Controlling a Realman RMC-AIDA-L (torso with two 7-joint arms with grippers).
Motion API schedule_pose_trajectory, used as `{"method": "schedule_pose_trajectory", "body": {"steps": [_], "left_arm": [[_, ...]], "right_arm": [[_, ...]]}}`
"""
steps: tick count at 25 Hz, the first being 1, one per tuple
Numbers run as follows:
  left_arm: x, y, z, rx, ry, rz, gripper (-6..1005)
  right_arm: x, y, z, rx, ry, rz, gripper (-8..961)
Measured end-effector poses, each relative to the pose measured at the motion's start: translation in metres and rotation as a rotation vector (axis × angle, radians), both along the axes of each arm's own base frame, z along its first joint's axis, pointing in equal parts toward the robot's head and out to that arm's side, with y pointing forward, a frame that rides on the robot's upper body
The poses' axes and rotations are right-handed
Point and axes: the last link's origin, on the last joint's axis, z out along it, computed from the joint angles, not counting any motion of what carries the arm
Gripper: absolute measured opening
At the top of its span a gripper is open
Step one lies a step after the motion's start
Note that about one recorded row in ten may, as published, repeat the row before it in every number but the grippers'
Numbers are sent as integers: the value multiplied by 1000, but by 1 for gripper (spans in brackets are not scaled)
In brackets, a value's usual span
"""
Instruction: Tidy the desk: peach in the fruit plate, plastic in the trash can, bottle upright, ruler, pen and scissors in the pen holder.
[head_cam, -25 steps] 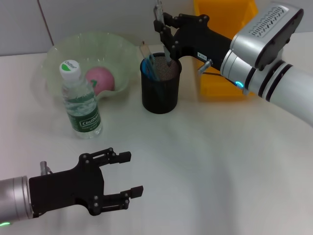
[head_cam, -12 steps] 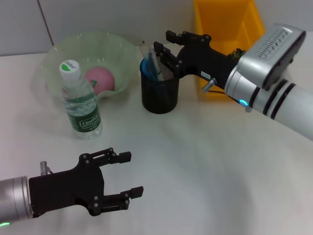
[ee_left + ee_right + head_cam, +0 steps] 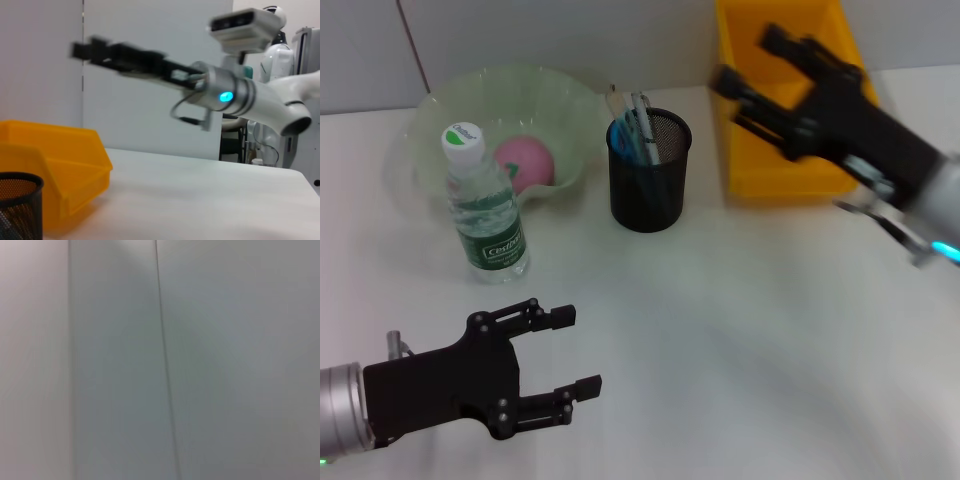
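Note:
A pink peach (image 3: 525,165) lies in the pale green fruit plate (image 3: 440,110). In front of the plate a clear bottle (image 3: 485,210) with a green label stands upright. The black mesh pen holder (image 3: 648,175) (image 3: 17,202) has a wooden ruler (image 3: 616,102), a pen and blue-handled scissors (image 3: 638,132) standing in it. My right gripper (image 3: 745,58) (image 3: 97,50) is open and empty, raised over the yellow trash can (image 3: 785,150). My left gripper (image 3: 570,350) hangs open and empty over the table's front left. Plastic is in view.
The yellow bin (image 3: 55,165) sits just right of the pen holder at the table's back. White table (image 3: 740,330) stretches across the middle and right. The right wrist view shows only a grey wall (image 3: 160,360).
My right gripper let go of the item it held over the pen holder, then drew back to the right above the yellow bin. My left gripper shifted slightly left.

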Motion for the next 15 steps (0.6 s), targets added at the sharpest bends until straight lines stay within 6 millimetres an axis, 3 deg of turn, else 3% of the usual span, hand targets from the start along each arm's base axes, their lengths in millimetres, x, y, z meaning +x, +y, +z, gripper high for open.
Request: {"method": "schedule_pose_trajectory", "body": {"steps": [5, 9, 15], "left_arm": [[-3, -2, 2, 5, -3, 11, 779], [-4, -3, 2, 4, -4, 18, 780], [-3, -4, -2, -3, -5, 19, 780]], "right_arm": [[41, -53, 20, -101, -10, 103, 820], [68, -82, 9, -264, -134, 112, 820], [68, -99, -21, -323, -210, 159, 820]]}}
